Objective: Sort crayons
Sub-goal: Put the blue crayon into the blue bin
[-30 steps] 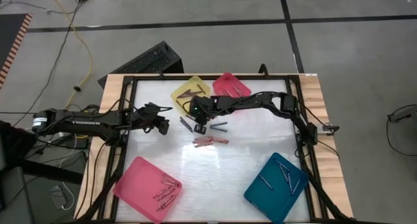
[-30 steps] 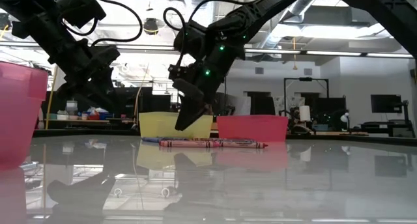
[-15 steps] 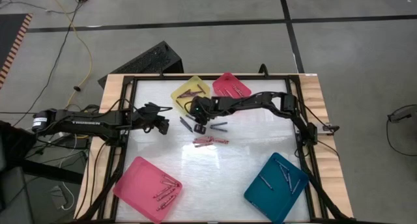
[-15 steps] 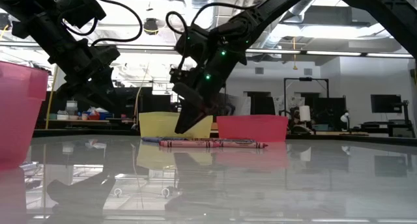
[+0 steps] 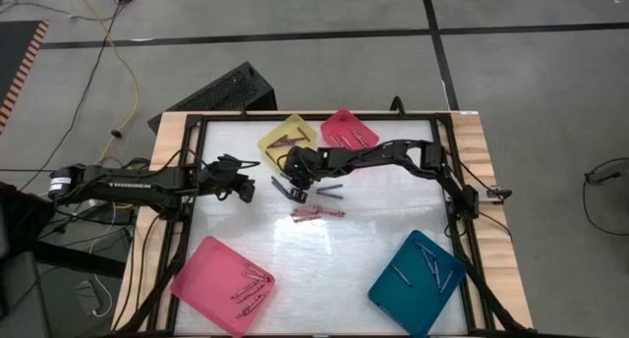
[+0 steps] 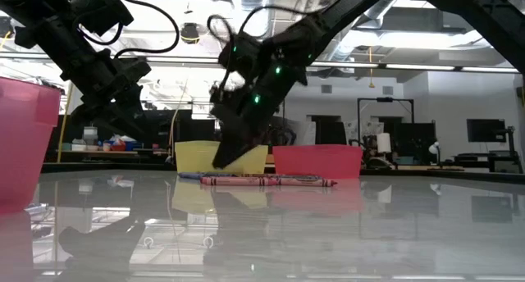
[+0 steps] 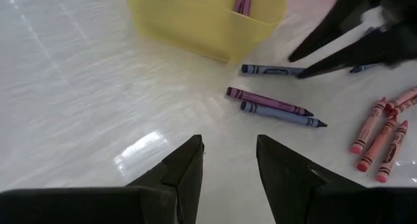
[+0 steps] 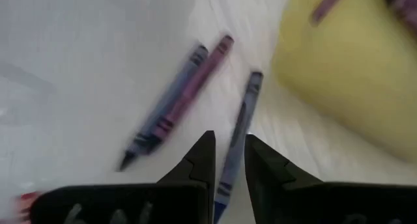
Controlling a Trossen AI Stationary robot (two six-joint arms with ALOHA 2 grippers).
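Observation:
Loose crayons lie mid-table: a blue crayon (image 8: 241, 120) beside a blue and purple pair (image 8: 176, 100), and a bunch of red ones (image 5: 317, 212) nearer the front. My right gripper (image 8: 228, 146) hovers low over the blue crayon, slanting down, open by a narrow gap, with one fingertip on each side of the crayon's end. In the high view it (image 5: 286, 188) sits just in front of the yellow tray (image 5: 270, 137). My left gripper (image 7: 229, 146) waits open to the left (image 5: 248, 189), above the table and holding nothing. My right gripper's fingertips (image 8: 206, 146) straddle the blue crayon near its end (image 8: 227, 168), coming from above at a slant and lying along it. The crayon lies flat on the table. I cannot tell whether the fingers touch it.
A small pink tray (image 5: 349, 129) stands beside the yellow one at the far edge. A large pink tray (image 5: 223, 284) is at the near left and a teal tray (image 5: 417, 282) at the near right, each with crayons inside. Another blue crayon (image 5: 331, 189) lies right of my right gripper.
My right gripper has edged a little toward the table's left and sunk lower over the blue crayons. The crayons lie where they were.

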